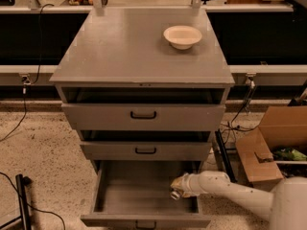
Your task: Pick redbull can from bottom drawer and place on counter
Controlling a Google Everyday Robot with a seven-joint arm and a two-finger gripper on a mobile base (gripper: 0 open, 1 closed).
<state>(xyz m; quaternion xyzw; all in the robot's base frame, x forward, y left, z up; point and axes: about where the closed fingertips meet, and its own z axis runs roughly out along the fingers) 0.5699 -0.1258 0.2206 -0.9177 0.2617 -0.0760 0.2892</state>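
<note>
- Currently the counter (120, 47) fills 12 o'clock of the view, and its left half is where you'd want to set down.
- Bottom drawer (136, 195) is pulled out at 6 o'clock. The middle drawer (110, 151) hangs over its back edge.
- Redbull can (175, 194): only a small shiny round end shows, at the drawer's 4 o'clock corner, right against the gripper. I take it for the can, but the rest is hidden.
- Gripper (180, 188) is inside the drawer by the right wall, with the arm coming in from 4 o'clock. You can't tell whether it's wide, narrow or clamped on the can.
- Risk: if you lift before the grasp is confirmed, the can drops back and rolls deeper in.
- Risk: a straight-up pull clips the middle drawer's front, so back out toward 6 o'clock first.
- Risk: the bowl (182, 36) sits at the counter's 2 o'clock, and a set-down on that side could knock it.
</note>
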